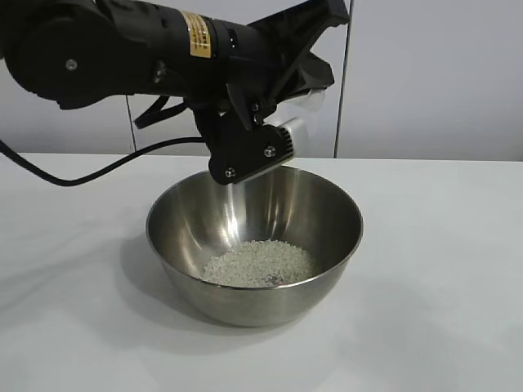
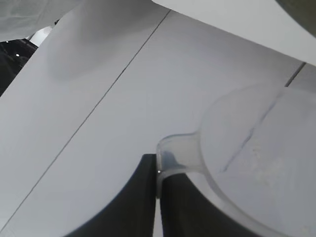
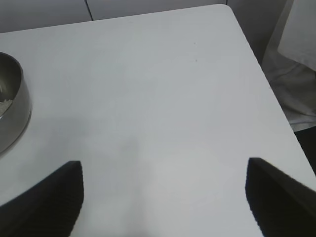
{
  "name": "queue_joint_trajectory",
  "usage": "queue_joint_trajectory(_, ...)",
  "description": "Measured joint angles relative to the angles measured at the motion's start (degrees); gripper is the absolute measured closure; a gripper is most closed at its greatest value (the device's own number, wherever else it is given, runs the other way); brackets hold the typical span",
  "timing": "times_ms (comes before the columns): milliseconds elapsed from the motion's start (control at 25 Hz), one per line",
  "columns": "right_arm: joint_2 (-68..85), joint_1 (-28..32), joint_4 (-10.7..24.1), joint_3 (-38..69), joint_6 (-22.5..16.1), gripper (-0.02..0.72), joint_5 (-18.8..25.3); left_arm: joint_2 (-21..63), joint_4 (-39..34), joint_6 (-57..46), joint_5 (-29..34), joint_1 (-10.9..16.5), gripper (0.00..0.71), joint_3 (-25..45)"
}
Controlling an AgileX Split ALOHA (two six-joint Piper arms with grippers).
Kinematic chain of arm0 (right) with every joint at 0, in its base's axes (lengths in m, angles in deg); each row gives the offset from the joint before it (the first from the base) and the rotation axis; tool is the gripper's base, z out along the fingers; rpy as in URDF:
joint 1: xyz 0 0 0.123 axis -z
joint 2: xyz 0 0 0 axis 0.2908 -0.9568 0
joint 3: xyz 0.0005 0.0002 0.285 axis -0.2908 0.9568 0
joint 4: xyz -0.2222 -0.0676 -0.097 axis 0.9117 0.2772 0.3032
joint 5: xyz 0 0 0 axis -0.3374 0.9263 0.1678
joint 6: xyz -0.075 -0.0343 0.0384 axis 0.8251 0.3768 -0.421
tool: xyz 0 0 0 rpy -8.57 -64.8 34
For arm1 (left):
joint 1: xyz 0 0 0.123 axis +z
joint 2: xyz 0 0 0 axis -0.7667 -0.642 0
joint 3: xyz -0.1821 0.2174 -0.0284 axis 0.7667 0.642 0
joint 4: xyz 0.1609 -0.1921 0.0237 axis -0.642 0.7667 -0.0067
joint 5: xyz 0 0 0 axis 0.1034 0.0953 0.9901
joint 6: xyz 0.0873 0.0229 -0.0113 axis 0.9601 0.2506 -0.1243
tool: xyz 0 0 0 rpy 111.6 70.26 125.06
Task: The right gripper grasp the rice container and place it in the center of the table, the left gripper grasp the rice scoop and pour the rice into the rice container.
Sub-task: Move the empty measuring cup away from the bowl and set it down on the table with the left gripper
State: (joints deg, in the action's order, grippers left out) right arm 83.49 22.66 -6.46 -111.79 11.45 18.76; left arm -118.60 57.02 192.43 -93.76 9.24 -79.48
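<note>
Rice (image 1: 258,263) is lying in a pale heap at the bottom of the bowl (image 1: 327,219), which is sitting on the bench (image 1: 441,278) near the middle of the exterior view. You are seeing the left end effector (image 1: 282,143) hanging over the bowl's rim at about 12 o'clock, its fingers (image 2: 143,197) pressing together on the handle of the scoop (image 2: 256,158). Your scoop is being held tipped above the bowl, with a few grains clinging to its clear wall. In the right wrist view, the right end effector (image 3: 165,197) is hovering over bare bench, its two fingers (image 3: 49,202) standing wide apart and gripping nothing, with the bowl well away at about 9 o'clock.
</note>
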Motion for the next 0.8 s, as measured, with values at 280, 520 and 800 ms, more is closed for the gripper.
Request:
queue_joint_trajectory(280,0.00,0.00,0.00,0.00,0.00,0.093,0.00,0.20,4.89,-8.42,-2.37,0.00,0.702,5.23)
queue_joint_trajectory(520,0.00,0.00,0.00,0.00,0.00,0.093,0.00,0.20,16.76,-22.51,-11.27,-1.63,0.702,14.56)
queue_joint_trajectory(800,0.00,0.00,0.00,0.00,0.00,0.093,0.00,0.98,35.53,-39.21,-25.27,-4.86,0.702,15.58)
